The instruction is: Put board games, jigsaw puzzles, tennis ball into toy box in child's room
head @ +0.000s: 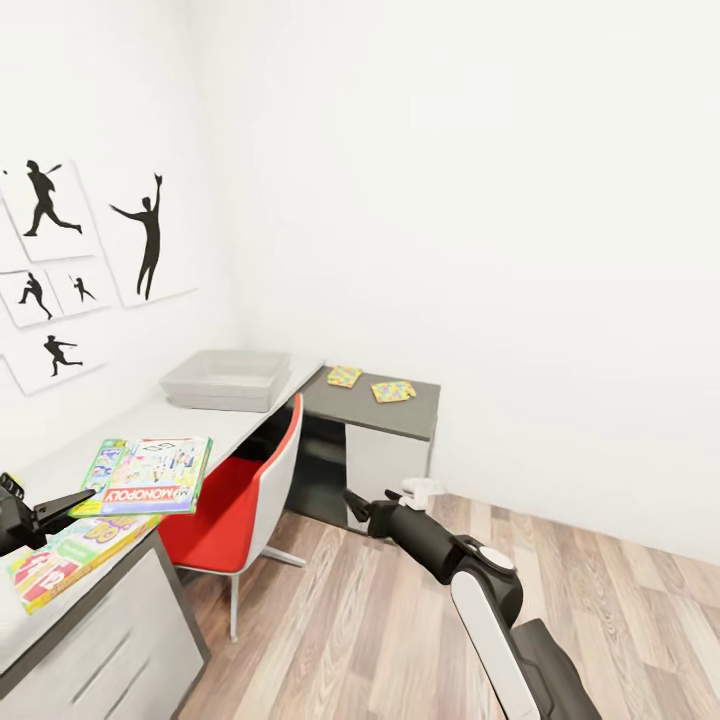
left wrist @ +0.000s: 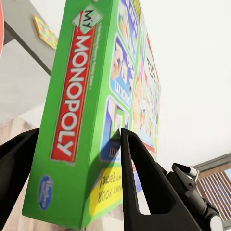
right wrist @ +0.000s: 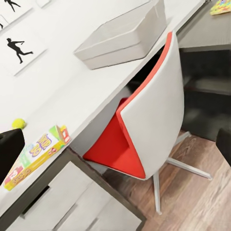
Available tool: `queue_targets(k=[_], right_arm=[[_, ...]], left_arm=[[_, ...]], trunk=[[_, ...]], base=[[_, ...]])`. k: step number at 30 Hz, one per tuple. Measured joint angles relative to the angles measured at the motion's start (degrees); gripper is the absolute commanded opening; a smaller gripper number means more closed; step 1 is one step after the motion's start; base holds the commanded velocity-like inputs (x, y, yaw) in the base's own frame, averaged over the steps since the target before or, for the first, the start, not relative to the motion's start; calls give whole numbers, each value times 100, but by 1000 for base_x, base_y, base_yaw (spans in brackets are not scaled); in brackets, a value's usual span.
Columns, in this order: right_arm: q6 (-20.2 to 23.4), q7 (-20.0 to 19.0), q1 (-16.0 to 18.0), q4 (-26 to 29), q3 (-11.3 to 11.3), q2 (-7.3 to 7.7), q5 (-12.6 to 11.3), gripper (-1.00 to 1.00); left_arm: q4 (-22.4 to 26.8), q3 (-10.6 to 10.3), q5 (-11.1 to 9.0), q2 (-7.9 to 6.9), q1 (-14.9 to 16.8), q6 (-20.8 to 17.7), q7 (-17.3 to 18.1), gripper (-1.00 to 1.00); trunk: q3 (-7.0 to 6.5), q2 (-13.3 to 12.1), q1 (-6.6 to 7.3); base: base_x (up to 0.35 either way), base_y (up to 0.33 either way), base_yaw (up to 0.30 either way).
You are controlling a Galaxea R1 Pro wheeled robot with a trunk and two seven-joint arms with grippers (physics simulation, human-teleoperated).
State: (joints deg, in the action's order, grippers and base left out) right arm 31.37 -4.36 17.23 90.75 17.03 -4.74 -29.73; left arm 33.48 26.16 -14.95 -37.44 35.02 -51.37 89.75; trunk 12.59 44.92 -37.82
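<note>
My left gripper [left wrist: 72, 159] clamps the flat green-white "Monopoly" game box [head: 150, 474], red logo band, cartoon cover; right gripper's [right wrist: 115, 144] jaws stand wide.

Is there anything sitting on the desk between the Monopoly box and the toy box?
A yellow-green ball. The Monopoly box, gripped by the left end effector, has otherwise bare table top ahead up to the toy box. The red chair stands beside that path, below desk level.

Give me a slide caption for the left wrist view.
Left gripper clamps the green Monopoly box by its edge, above the wood floor.
</note>
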Motion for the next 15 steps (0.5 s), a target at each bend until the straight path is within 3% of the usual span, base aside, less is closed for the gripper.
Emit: queue_targets(k=[6, 15], right_arm=[[-2, 2, -4, 0, 5, -5, 0, 100], [-1, 1, -4, -1, 9, -8, 1, 100]], left_arm=[[0, -1, 0, -3, -1, 6, -1, -100], [0, 0, -9, 2, -2, 11, -2, -100]], trunk=[[0, 0, 0], [0, 0, 0]], base=[[312, -96, 44], [284, -208, 253]])
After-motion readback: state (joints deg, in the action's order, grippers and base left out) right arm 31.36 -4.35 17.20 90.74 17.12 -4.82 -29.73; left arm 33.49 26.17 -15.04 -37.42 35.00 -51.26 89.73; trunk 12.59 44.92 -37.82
